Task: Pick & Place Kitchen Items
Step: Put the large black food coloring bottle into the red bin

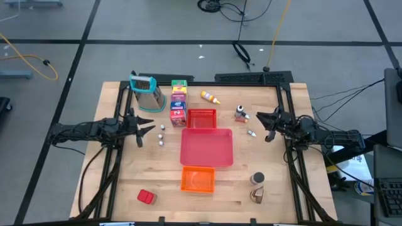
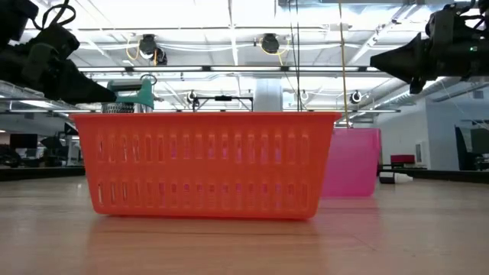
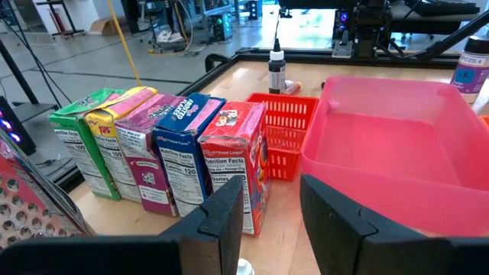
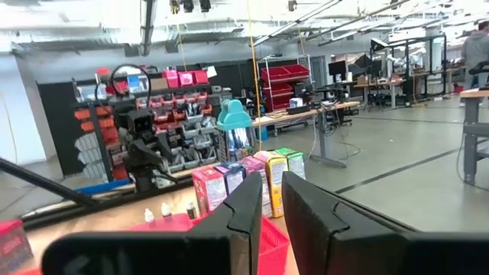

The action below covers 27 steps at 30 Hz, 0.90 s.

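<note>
Both arms hover empty: left end effector [image 1: 146, 130] slightly spread near the bench's left edge, right end effector [image 1: 266, 125] slightly spread near its right edge; food boxes [image 1: 179, 100] run in a row from the far edge toward the middle

We see bright, even light from long ceiling lamps [image 2: 229, 15] that glare white in the low view, and the worktop [image 1: 125, 182] has only soft, faint shadows. Up close in the low view, the orange basket [image 2: 206, 164] looks a little fuzzy. In the left wrist view the food boxes [image 3: 164, 153] look sharp, while the room far behind is blurry.
</note>
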Motion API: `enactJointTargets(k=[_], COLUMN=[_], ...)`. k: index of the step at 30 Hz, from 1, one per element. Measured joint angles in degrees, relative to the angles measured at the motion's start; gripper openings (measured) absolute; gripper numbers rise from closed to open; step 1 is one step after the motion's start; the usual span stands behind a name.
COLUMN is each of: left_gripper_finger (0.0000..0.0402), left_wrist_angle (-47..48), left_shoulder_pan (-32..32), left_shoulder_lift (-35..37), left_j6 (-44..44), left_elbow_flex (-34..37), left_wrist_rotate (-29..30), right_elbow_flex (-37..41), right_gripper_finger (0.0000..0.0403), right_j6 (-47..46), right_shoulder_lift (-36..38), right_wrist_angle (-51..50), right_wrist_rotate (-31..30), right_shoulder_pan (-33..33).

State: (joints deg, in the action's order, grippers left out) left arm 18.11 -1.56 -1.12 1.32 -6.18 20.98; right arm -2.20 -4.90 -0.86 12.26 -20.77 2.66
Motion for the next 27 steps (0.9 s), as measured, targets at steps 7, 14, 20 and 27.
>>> enactJointTargets(k=[7,14,20,27], left_gripper_finger=[0.0131,0.0131,0.0131,0.0131], left_wrist_angle=[-0.72,-3.10,-4.01,-9.50], left_shoulder_pan=[0.04,0.04,0.04,-0.04], left_shoulder_lift=[0.02,0.01,-0.01,-0.01], left_j6=[-9.37,-29.94,-36.79,-22.04], left_elbow_flex=[0.00,0.00,0.00,0.00], left_wrist_rotate=[1.99,3.08,3.05,-3.99], right_elbow_flex=[-0.02,-1.78,-3.73,-3.78], right_gripper_finger=[0.0047,0.0073,0.0159,0.0243], right_j6=[1.89,1.28,4.53,1.18], right_shoulder_lift=[-0.05,-7.40,-17.95,-28.88], right_wrist_angle=[-0.51,-6.14,-2.37,2.52], right_wrist_rotate=[-3.17,-1.55,-7.19,-9.21], right_shoulder_pan=[0.04,0.04,1.38,5.21])
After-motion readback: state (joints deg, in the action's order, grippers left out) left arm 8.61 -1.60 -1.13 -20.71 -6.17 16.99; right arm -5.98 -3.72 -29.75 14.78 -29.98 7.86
